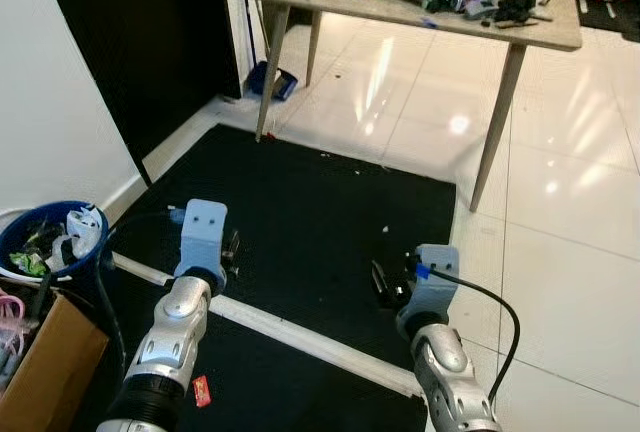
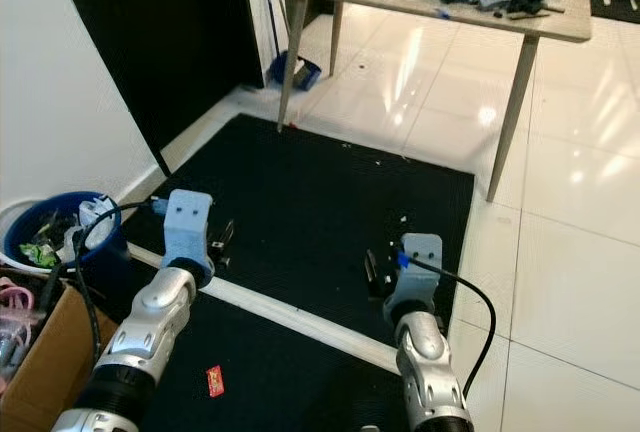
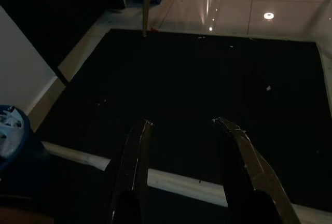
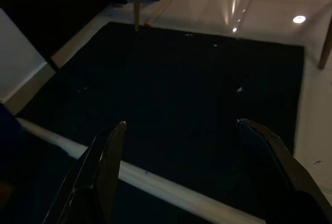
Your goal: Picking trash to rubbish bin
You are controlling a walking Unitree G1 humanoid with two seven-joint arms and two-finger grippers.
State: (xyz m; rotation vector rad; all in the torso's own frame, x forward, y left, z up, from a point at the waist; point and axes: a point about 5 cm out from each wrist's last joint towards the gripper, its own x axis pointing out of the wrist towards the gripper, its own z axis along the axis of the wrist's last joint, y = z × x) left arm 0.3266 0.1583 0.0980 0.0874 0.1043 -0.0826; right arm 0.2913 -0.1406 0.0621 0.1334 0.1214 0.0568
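A small red wrapper (image 1: 201, 390) lies on the black mat (image 1: 330, 202), close beside my left forearm. The blue rubbish bin (image 1: 45, 242) stands at the left by the white wall, holding crumpled wrappers and white plastic. My left gripper (image 1: 232, 251) hovers high over the mat just right of the bin, and its fingers (image 3: 140, 146) stand open with nothing between them. Held out over the mat's right side, my right gripper (image 1: 380, 282) is also open and empty, its fingers (image 4: 106, 156) spread wide. A few white crumbs (image 1: 386, 229) dot the mat ahead.
A cardboard box (image 1: 40, 372) sits at the bottom left beside the bin. A white strip (image 1: 300, 337) crosses the floor between two dark mats. A wooden table (image 1: 520, 37) piled with clutter stands at the back, a blue object (image 1: 272, 80) under it. Glossy white tiles (image 1: 570, 232) spread right.
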